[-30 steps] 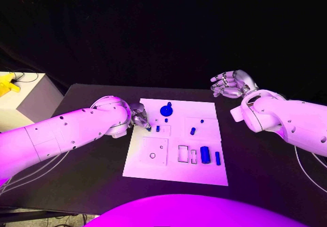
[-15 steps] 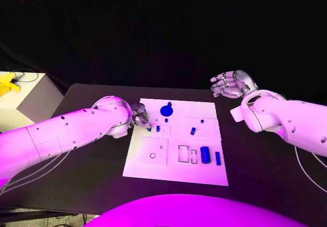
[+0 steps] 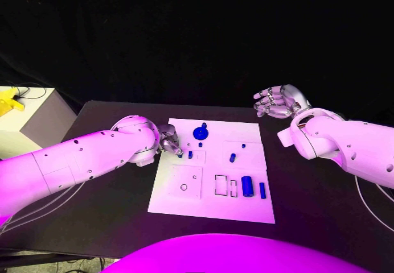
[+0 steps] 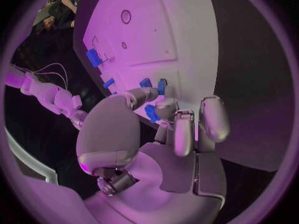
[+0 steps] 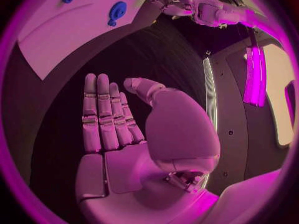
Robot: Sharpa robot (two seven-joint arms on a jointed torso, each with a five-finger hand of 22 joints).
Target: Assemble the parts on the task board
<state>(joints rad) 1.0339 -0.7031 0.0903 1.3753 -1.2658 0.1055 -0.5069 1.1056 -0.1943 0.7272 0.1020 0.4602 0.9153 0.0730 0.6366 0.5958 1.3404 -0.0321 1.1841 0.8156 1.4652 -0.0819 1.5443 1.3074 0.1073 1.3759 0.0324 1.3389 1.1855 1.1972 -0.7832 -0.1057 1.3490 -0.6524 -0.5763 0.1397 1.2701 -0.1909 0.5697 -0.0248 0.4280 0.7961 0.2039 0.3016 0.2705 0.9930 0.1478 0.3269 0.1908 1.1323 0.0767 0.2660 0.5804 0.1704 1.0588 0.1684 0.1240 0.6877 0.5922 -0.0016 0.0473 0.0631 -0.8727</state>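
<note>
Left hand (image 3: 170, 141) pinches a small blue part (image 4: 151, 113) at the task board's (image 3: 246, 209) ten o'clock edge; right hand (image 3: 279, 101) hovers empty, fingers apart.

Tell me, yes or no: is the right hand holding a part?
No. The right hand is held part open with loosely curled fingers and nothing in it, off the task board.

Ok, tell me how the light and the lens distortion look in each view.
Head view: magenta light washes the arms and the white board, background black. Left wrist view: fisheye bends the board's edges, dark frame around. Right wrist view: same curving, with a bright glowing strip at one side.
</note>
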